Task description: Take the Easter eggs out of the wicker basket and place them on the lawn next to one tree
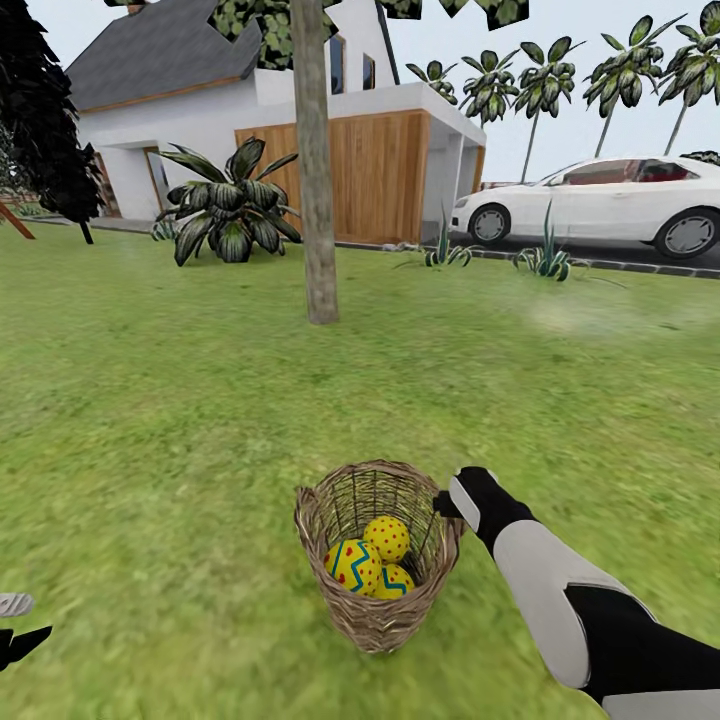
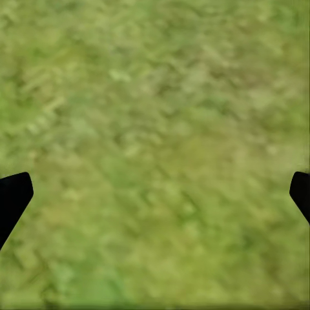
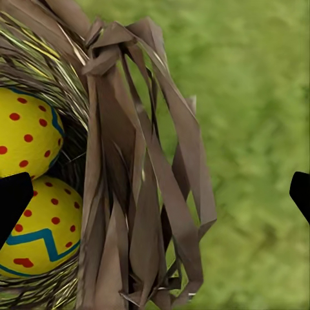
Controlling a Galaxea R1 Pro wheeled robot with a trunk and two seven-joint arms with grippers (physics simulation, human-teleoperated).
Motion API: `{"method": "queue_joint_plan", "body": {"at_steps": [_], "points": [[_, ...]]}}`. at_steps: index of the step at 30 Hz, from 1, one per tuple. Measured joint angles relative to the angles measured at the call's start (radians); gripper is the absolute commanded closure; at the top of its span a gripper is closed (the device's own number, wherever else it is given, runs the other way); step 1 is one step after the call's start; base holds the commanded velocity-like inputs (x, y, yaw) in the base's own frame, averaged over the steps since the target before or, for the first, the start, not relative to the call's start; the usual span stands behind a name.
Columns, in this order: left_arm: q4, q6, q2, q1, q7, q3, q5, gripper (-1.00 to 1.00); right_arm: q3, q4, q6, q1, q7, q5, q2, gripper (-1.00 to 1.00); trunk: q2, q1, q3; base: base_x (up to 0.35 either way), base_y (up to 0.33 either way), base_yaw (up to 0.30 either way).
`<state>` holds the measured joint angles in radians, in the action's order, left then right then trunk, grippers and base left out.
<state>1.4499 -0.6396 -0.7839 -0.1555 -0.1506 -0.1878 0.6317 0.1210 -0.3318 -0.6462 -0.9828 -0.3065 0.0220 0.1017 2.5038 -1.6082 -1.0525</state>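
white house (image 1: 200,110), white car (image 1: 610,205), palms (image 1: 545,90)

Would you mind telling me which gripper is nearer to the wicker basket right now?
The right. The right gripper is at the wicker basket rim, on its right side, while the left gripper hangs well off to the basket's left over the lawn.

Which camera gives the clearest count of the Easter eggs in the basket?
The head view: all three Easter eggs sit visible inside the wicker basket. The right wrist view shows two behind the rim; the left wrist view shows grass.
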Motion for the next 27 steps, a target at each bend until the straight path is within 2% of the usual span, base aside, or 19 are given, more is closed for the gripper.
{"method": "queue_joint_plan", "body": {"at_steps": [13,17,18,27], "points": [[0.0,-0.003,0.0,0.0,0.0,0.0,0.0,-1.0,0.0,0.001,0.0,0.0,0.0,0.0,0.0,-1.0,0.0,0.0,0.0,0.0,0.0,0.0],[0.0,-0.003,0.0,0.0,0.0,0.0,0.0,-1.0,0.0,0.001,0.0,0.0,0.0,0.0,0.0,-1.0,0.0,-0.001,-0.008,0.0,0.0,0.0],[0.0,-0.003,0.0,0.0,0.0,0.0,0.0,-1.0,0.0,0.001,0.0,0.0,0.0,0.0,0.0,1.0,0.0,-0.001,-0.008,0.0,0.0,0.0],[0.0,-0.003,0.0,0.0,0.0,0.0,-0.001,-1.0,-0.003,0.001,-0.003,-0.001,-0.002,-0.016,0.0,1.0,0.001,-0.001,-0.008,0.0,0.0,0.0]]}}
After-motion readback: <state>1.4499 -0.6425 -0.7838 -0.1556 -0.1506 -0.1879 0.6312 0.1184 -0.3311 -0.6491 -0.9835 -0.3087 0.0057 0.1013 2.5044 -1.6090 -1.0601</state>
